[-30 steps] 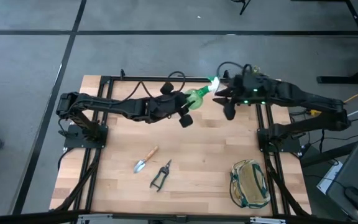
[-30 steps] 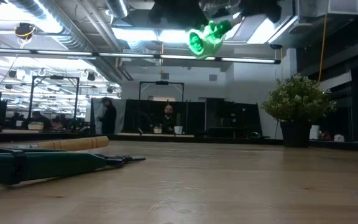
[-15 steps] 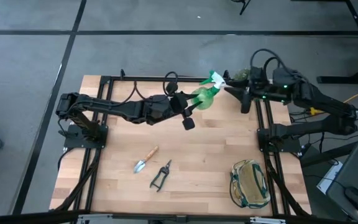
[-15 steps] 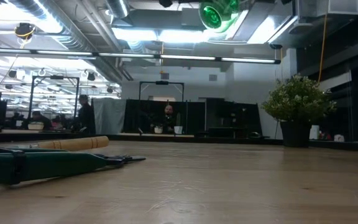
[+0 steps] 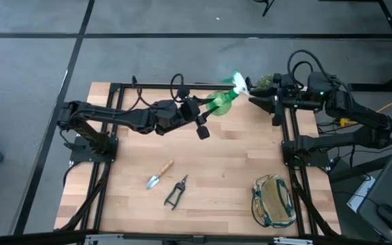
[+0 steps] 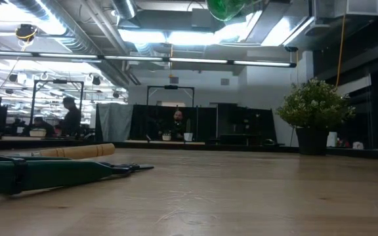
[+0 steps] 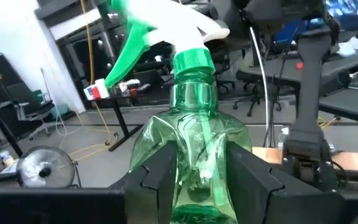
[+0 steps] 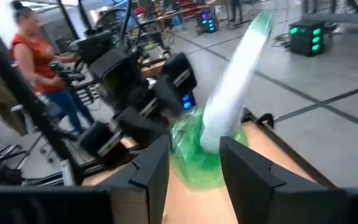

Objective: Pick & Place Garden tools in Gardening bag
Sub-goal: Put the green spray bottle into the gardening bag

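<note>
The green translucent spray bottle [image 5: 222, 101] with its white nozzle [image 5: 239, 83] is held high over the table's far middle by my left gripper [image 5: 208, 109], which is shut on it. Its bottom shows at the top of the low view [image 6: 225, 6]. My right gripper [image 5: 263, 107] is open just to the right of the nozzle. In the right wrist view its fingers stand on either side of the white spray head [image 8: 229, 93], apart from it. The wooden-handled trowel [image 5: 159, 174] and the pruning shears [image 5: 175, 192] lie flat on the table. The gardening bag [image 5: 273, 201] stands at the near right. My left gripper pinches the bottle's body [image 7: 197, 180] between its two fingers [image 7: 157, 177], on two opposite sides below the shoulder. The fingers come from the table's left and lie along the bottle. The neck and nozzle [image 7: 166, 25] point away from the gripper, and the bottle is lifted clear of the table.
The potted plant [image 6: 314, 108] stands at the far right corner, close behind my right gripper. The table's middle between the tools and the bag is bare wood [image 5: 223, 163]. People show in the room beyond the table.
My left gripper has lifted the spray bottle higher and a little toward the far edge, so it has risen to the top of the low view. My right gripper has risen too, staying close to the bottle's nozzle.
</note>
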### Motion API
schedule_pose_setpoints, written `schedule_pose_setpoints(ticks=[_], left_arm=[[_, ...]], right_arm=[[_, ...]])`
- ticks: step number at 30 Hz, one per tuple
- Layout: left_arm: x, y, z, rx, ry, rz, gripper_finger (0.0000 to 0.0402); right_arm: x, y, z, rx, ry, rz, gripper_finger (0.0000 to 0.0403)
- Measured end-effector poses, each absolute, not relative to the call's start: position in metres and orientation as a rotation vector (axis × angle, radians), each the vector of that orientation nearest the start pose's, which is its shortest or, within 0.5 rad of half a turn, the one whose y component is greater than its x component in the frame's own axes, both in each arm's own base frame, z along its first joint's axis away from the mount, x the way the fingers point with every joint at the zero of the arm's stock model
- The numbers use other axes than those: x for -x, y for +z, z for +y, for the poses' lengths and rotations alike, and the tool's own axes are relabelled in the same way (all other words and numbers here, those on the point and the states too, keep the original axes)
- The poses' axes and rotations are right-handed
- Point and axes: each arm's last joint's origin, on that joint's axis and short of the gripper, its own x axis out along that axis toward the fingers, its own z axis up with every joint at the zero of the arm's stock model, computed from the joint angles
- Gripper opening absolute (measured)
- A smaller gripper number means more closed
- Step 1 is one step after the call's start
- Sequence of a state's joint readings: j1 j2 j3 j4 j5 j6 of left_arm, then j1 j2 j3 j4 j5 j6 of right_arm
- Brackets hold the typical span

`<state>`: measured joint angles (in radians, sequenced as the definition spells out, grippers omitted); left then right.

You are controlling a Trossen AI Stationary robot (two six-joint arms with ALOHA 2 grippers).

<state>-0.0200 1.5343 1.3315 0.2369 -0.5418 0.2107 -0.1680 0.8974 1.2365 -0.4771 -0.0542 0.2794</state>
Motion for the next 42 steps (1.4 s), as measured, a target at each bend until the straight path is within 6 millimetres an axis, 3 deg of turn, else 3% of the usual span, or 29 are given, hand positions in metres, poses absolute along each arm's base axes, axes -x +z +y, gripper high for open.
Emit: schedule_pose_setpoints(ticks=[8, 14, 24, 32, 42], left_arm=[[-0.335, 0.405, 0.013, -0.170, 0.562, -0.070, 0.0111], [-0.333, 0.409, 0.011, -0.153, 0.540, -0.099, 0.0110], [-0.331, 0.413, 0.005, -0.188, 0.483, -0.117, 0.0108], [-0.331, 0.411, 0.002, -0.191, 0.489, -0.099, 0.0109], [-0.332, 0.411, 0.001, -0.194, 0.470, -0.100, 0.0109]], right_arm=[[-0.166, 0.438, -0.026, -0.286, -0.095, 0.078, 0.0184], [-0.189, 0.447, -0.029, -0.225, -0.075, -0.057, 0.0216], [-0.225, 0.431, -0.037, -0.202, -0.130, -0.001, 0.0224], [-0.218, 0.444, -0.037, -0.180, -0.153, -0.120, 0.0224], [-0.220, 0.447, -0.037, -0.158, -0.156, -0.151, 0.0224]])
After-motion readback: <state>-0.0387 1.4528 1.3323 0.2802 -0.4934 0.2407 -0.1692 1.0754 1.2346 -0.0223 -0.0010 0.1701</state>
